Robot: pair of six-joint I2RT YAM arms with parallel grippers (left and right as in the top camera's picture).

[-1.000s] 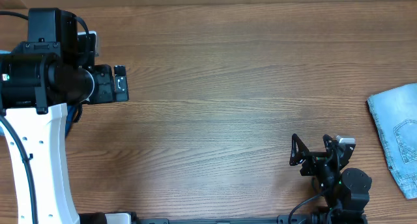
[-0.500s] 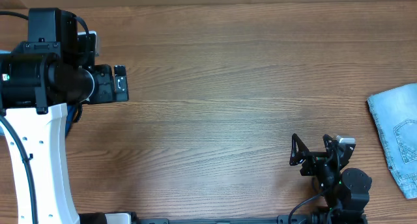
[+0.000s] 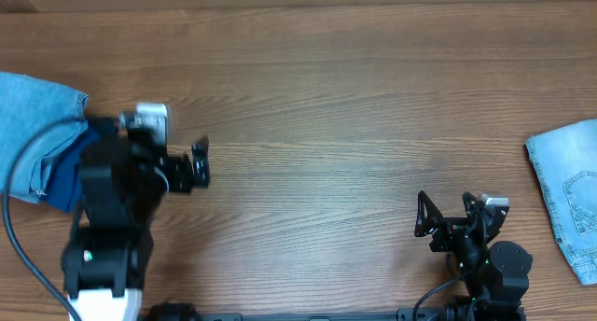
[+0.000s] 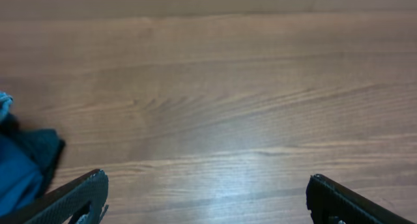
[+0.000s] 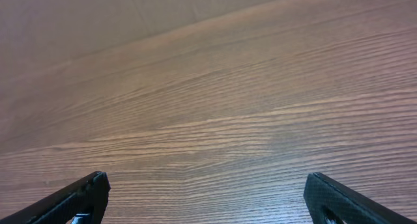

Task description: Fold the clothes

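Observation:
A pile of blue clothes (image 3: 37, 144) lies at the table's left edge, light denim over a darker blue piece; its dark edge shows in the left wrist view (image 4: 23, 168). A folded light denim garment (image 3: 571, 195) lies at the right edge. My left gripper (image 3: 198, 164) is open and empty, just right of the pile, over bare wood; its fingers show in the left wrist view (image 4: 205, 198). My right gripper (image 3: 425, 216) is open and empty at the front right, its fingers showing in the right wrist view (image 5: 207, 198).
The wooden table (image 3: 345, 106) spans the view. The left arm's base (image 3: 103, 274) stands at the front left and the right arm's base (image 3: 494, 274) at the front right.
My left arm has swung down and forward from the far left, uncovering the blue clothes pile; its gripper now sits a little right and lower. The right arm has not moved.

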